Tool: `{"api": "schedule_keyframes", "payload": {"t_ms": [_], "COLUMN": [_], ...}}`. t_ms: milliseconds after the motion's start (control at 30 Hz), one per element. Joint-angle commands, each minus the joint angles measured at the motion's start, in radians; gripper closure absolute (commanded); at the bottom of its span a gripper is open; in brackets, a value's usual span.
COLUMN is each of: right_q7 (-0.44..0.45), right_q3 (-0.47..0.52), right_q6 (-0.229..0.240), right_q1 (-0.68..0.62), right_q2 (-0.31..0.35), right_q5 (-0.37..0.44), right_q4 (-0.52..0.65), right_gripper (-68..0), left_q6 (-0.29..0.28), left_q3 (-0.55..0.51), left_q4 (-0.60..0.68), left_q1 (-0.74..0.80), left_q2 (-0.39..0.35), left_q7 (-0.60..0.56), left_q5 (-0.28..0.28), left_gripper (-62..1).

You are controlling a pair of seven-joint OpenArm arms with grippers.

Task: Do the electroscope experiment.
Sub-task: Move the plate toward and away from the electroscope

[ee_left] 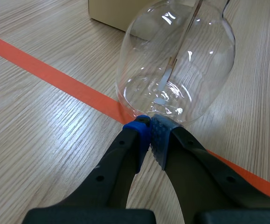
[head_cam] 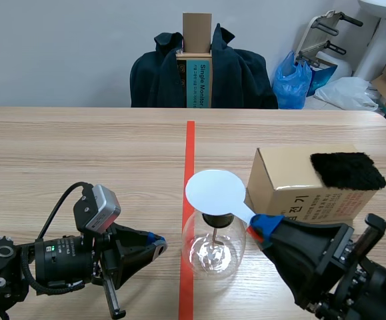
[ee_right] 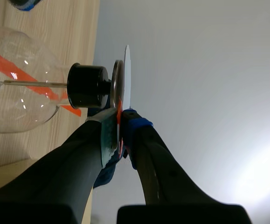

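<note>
Even bright indoor light; glare spots on glass flask; soft shadows.

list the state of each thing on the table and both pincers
glass flask: upright, stoppered
white paddle: held flat over flask top
right pincer: shut on white paddle
left pincer: shut, empty, at flask base
cardboard box: closed
black cloth: lying on box

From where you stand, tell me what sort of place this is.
Likely an office or lab workroom: a wooden table bearing a glass electroscope flask with a white disc at its top, a coat-draped chair and a blue bag behind.
</note>
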Motion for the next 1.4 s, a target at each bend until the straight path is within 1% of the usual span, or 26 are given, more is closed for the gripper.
{"api": "schedule_keyframes", "payload": {"t_ms": [0,133,467,667,800,900,1367], "right_q7": [-0.021,-0.087,-0.295,-0.358,-0.351,-0.309,-0.041], "right_q3": [0.011,0.011,0.011,0.011,0.011,0.011,0.011], "right_q6": [-0.009,-0.009,-0.009,-0.009,-0.008,-0.008,-0.018], "right_q1": [0.002,0.002,0.002,0.002,0.002,0.002,0.004], "right_q2": [0.008,0.008,0.008,0.008,0.008,0.008,0.008], "right_q5": [0.011,0.011,0.011,0.011,0.011,0.011,0.011], "right_q4": [0.015,0.015,0.015,0.015,0.015,0.015,0.015], "right_gripper": [-0.9,-0.9,-0.9,-0.9,-0.9,-0.9,-0.9], "left_q6": [-0.004,-0.004,-0.004,-0.004,-0.004,-0.004,-0.004], "left_q3": [-0.008,-0.008,-0.008,-0.008,-0.008,-0.008,-0.008], "left_q4": [0.023,0.023,0.023,0.023,0.023,0.023,0.023], "left_q1": [-0.003,-0.003,-0.003,-0.003,-0.003,-0.003,-0.003], "left_q2": [0.005,0.005,0.005,0.005,0.005,0.005,0.005], "left_q7": [-0.014,-0.014,-0.014,-0.014,-0.014,-0.014,-0.014], "left_q5": [-0.013,-0.013,-0.013,-0.013,-0.013,-0.013,-0.013], "left_gripper": [-2.1,-2.1,-2.1,-2.1,-2.1,-2.1,-2.1]}}
